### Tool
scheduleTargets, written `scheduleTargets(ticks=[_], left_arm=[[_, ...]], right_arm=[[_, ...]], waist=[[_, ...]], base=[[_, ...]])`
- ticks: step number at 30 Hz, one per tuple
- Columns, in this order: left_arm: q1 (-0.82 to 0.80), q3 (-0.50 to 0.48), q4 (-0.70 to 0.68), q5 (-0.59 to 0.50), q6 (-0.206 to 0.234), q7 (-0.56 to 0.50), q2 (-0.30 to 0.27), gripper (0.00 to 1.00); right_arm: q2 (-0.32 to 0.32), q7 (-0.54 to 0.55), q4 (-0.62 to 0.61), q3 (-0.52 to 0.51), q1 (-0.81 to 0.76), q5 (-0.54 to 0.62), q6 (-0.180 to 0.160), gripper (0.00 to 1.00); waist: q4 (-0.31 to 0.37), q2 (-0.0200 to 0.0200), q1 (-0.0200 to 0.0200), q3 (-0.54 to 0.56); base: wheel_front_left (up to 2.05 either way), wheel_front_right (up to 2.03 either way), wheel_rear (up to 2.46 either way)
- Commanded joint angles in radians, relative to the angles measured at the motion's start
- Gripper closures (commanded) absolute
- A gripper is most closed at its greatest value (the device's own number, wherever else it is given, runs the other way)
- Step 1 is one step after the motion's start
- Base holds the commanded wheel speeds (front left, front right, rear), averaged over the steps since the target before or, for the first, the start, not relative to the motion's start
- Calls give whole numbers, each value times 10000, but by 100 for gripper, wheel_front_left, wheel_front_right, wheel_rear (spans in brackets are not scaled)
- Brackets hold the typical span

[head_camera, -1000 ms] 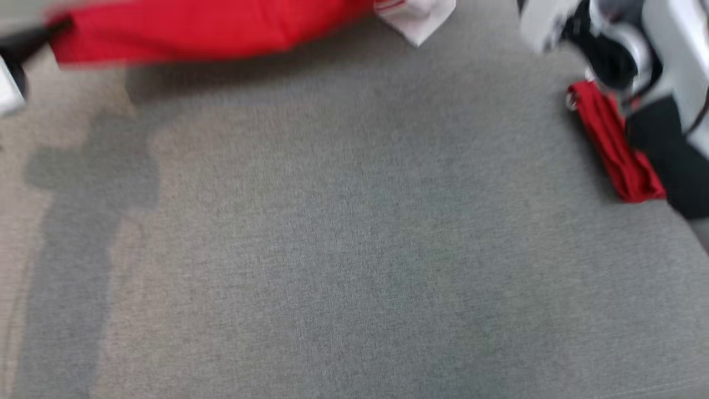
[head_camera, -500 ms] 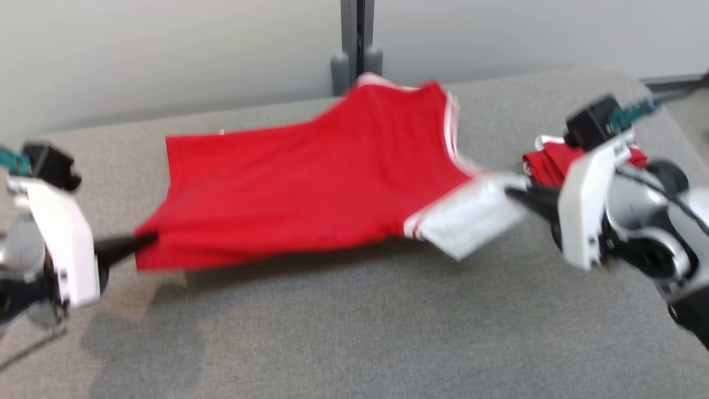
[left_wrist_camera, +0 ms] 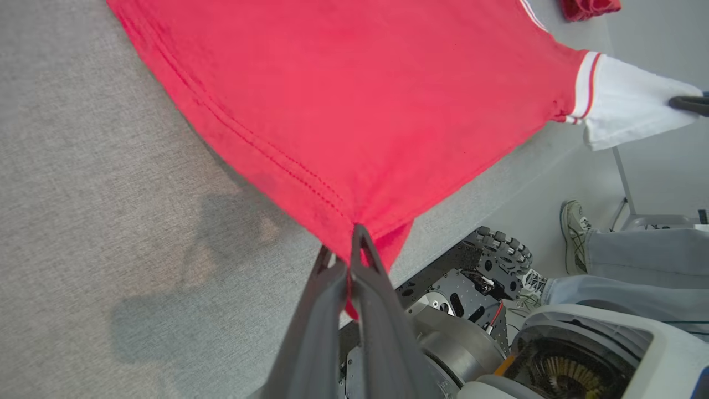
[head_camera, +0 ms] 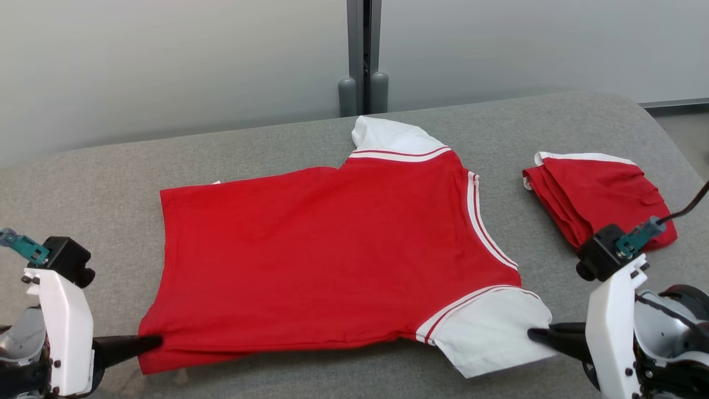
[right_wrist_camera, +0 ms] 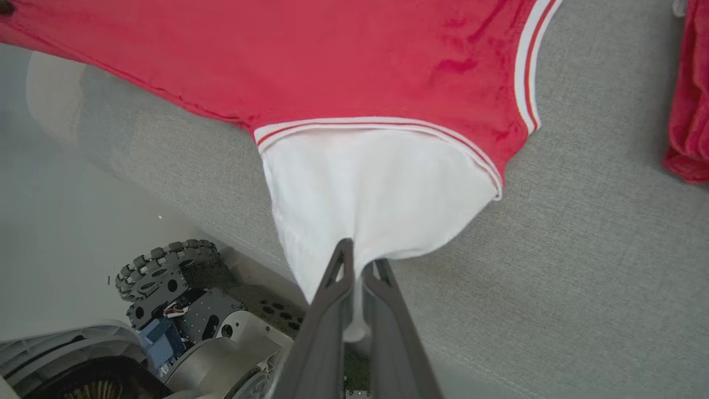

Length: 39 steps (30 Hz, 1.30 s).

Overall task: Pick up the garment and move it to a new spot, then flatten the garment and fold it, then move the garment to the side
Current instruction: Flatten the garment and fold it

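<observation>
The garment (head_camera: 327, 255) is a red T-shirt with white sleeves, spread across the grey padded table (head_camera: 249, 138) with its near edge held up, collar toward the right. My left gripper (head_camera: 152, 343) is shut on its near hem corner (left_wrist_camera: 360, 221). My right gripper (head_camera: 534, 334) is shut on the near white sleeve (head_camera: 493, 332), and the right wrist view shows the sleeve cloth (right_wrist_camera: 376, 199) pinched between the fingers. The far white sleeve (head_camera: 388, 138) lies flat near the table's back edge.
A second red garment (head_camera: 598, 194), folded, lies at the table's right end. A grey post (head_camera: 364, 55) stands behind the table against the pale wall. A person's legs and shoes (left_wrist_camera: 576, 233) and the robot's wheeled base (right_wrist_camera: 166, 277) are below the table's near edge.
The camera has swung up from the bare table surface to the whole table. Over the last half second the garment came down from hanging stretched between the grippers to lying partly on the table, its near edge still held up.
</observation>
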<state>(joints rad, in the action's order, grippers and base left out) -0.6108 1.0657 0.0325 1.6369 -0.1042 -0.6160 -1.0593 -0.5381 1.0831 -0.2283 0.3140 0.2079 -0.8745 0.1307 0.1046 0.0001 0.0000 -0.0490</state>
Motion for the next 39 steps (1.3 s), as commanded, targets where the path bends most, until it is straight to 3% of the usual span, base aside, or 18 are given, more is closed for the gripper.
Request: scheduleTargets(ticks=[1,9,17,19,30,39], left_arm=[[111,-10,-182,128,96,-115,-90,100],[-422,-162,-282,326,353,-643,-9,100],[-1396,-215,867,697,579,-1997,420,100],[-1713,-283,1303,760,436,-2307,606,100],[-2297,-521,2257,747,122,-2456,1161,100],[-2768,-514,2942,524,9,-2612,1736,100]], right_arm=[[389,580,-433,-457,-389,335,2,100],[1893,2038,-838,-1419,116,1302,2,100],[3377,3008,927,-2455,2113,2363,2,100],[3750,3044,1661,-2937,2823,2801,2,100],[4338,2675,3296,-4093,4007,3722,2,100],[4497,2231,3971,-3956,4620,4302,2,100]], waist=[[-34,-1,0,-56],[-84,-1,0,-705],[-190,-1,0,-1639],[-246,-1,0,-1870],[-495,-1,0,-2170],[-475,-1,0,-2567]], base=[[0,0,0],[0,0,0],[0,0,0],[0,0,0],[0,0,0],[0,0,0]])
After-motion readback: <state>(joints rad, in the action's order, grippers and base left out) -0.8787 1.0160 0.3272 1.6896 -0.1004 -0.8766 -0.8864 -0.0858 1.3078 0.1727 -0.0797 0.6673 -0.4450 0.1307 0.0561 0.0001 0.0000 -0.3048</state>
